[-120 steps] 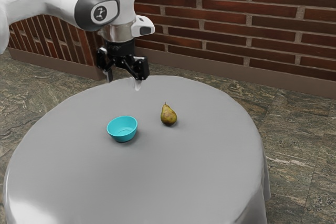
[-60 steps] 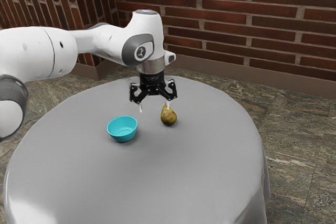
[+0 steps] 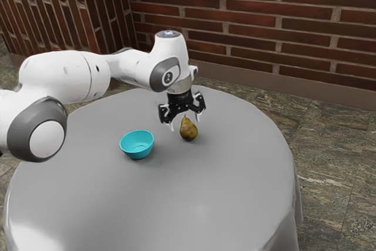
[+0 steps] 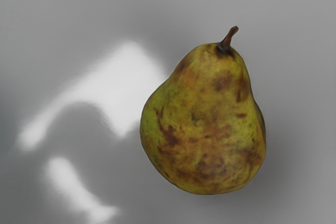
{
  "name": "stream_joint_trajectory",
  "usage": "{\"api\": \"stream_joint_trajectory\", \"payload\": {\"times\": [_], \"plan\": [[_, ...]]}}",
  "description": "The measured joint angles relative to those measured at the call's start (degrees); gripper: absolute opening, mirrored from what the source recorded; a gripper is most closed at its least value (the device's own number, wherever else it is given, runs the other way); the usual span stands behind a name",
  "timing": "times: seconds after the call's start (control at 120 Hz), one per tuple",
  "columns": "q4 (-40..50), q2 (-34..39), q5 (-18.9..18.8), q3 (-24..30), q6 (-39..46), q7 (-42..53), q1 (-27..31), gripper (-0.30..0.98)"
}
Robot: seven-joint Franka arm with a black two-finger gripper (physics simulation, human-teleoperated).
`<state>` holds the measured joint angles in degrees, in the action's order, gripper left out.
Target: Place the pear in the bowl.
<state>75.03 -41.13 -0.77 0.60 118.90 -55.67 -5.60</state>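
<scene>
"Where's the pear [image 3: 188,130]?"

"On the table [image 3: 223,192], just under the jaws."

"And how do they stand?"

"Apart, at about the pear's twelve o'clock in the exterior view."

"The bowl [image 3: 137,147]?"

"Upright on the table, near the pear, between its eight and nine o'clock in that view."

White glare [image 4: 123,82] across grey tablecloth [image 3: 164,204], soft faint shadow [image 4: 286,156].
</scene>
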Motion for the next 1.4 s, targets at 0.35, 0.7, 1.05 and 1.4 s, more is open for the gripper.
{"api": "stream_joint_trajectory", "payload": {"times": [0.35, 0.7, 1.05, 1.4], "plan": [[-0.17, -3.11, -0.49, 0.04, 6.52, -2.12, 0.57, 0.69], [0.08, -4.48, -2.27, 0.30, 11.00, -0.36, 0.75, 0.69], [1.43, -5.09, -3.43, 0.33, 14.23, 2.74, 1.21, 0.69], [1.72, -5.94, -2.04, 0.36, 16.47, 4.15, 1.29, 0.69]]}}
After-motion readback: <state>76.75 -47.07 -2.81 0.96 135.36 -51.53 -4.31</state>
